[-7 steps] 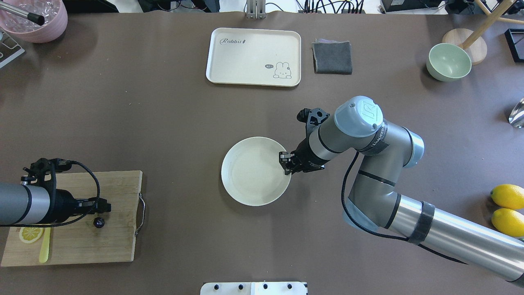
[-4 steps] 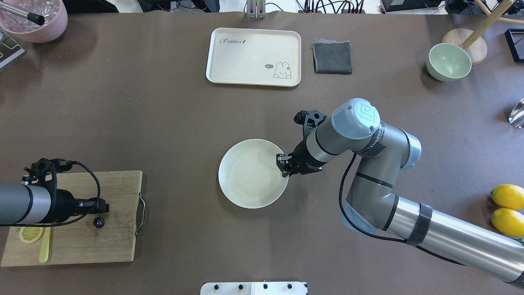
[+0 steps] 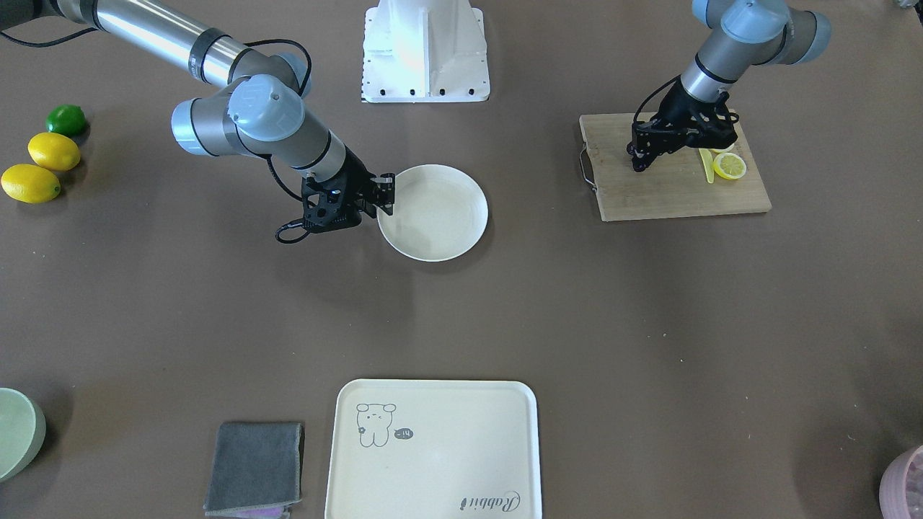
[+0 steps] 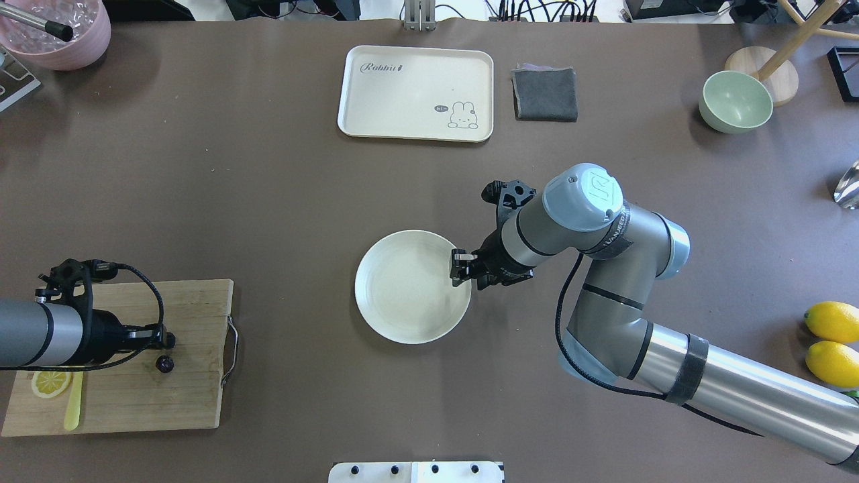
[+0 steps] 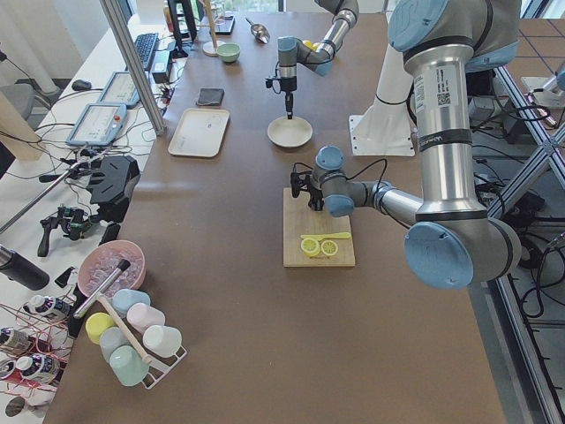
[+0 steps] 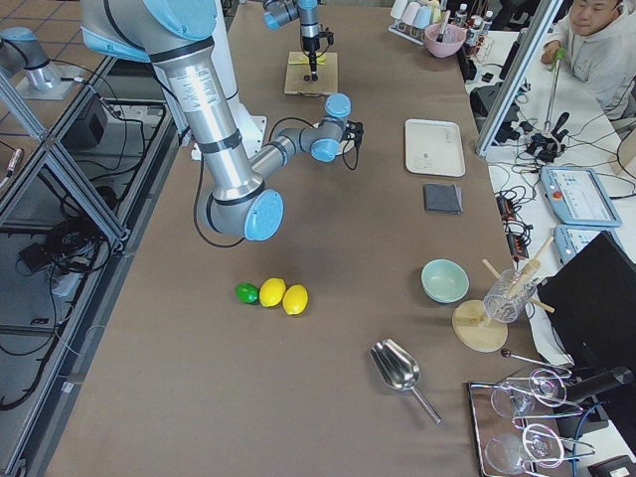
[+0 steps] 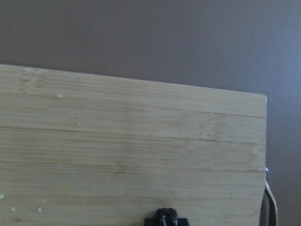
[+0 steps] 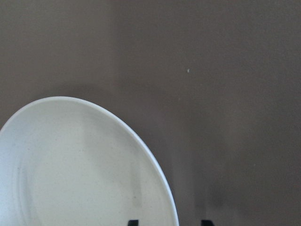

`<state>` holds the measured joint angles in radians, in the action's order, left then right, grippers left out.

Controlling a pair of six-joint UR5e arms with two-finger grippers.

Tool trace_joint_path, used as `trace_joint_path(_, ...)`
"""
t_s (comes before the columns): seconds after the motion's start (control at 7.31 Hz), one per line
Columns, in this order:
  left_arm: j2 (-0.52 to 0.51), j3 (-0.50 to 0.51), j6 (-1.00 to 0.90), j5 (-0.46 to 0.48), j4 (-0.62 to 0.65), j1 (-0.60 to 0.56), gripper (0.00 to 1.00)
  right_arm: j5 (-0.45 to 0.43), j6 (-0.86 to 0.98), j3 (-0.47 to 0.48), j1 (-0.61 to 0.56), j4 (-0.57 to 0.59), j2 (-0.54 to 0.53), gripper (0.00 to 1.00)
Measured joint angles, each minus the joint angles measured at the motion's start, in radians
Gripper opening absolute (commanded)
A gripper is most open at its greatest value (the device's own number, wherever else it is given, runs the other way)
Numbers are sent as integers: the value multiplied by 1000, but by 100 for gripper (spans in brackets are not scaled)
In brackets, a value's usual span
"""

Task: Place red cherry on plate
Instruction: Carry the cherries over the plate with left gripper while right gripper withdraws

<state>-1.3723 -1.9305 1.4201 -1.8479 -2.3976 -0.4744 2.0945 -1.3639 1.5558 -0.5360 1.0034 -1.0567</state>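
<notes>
**Not yet on the plate (image 4: 402, 308)**

Left to do: lifting the red cherry (image 4: 164, 363) off the cutting board (image 4: 134, 402) at near left, just beside the left gripper (image 4: 169, 339), which is nearly closed. At table (image 4: 268, 201) centre, straddles the plate's right rim with the right gripper (image 4: 459, 267), jaws apart. Offers open table between board and plate; watch the board's metal handle (image 4: 233, 349) and the crowded right rim.
</notes>
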Motion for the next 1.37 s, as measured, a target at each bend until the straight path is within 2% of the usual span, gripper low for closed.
trace_joint_path(0.27, -15, -11, -1, -5, 0, -7, 16, -5, -6, 48, -21, 2, -25, 99)
trace_joint_path(0.55, -107, -22, 11, -7, 33, -12, 16, 12, 3, 144, -85, 7, -121, 99)
trace_joint_path(0.68, -199, -37, 27, -8, 123, -13, 16, 43, 34, 162, -139, 8, -170, 99)
trace_joint_path(0.96, -438, -47, 71, -5, 387, -11, 17, 111, 201, 166, -256, 11, -273, 99)
trace_joint_path(1.09, -559, -27, 118, -2, 498, -6, 17, 135, 301, 162, -311, 14, -322, 99)
trace_joint_path(1.37, -739, 85, 165, 43, 589, 15, 17, 206, 470, 154, -416, 15, -412, 99)
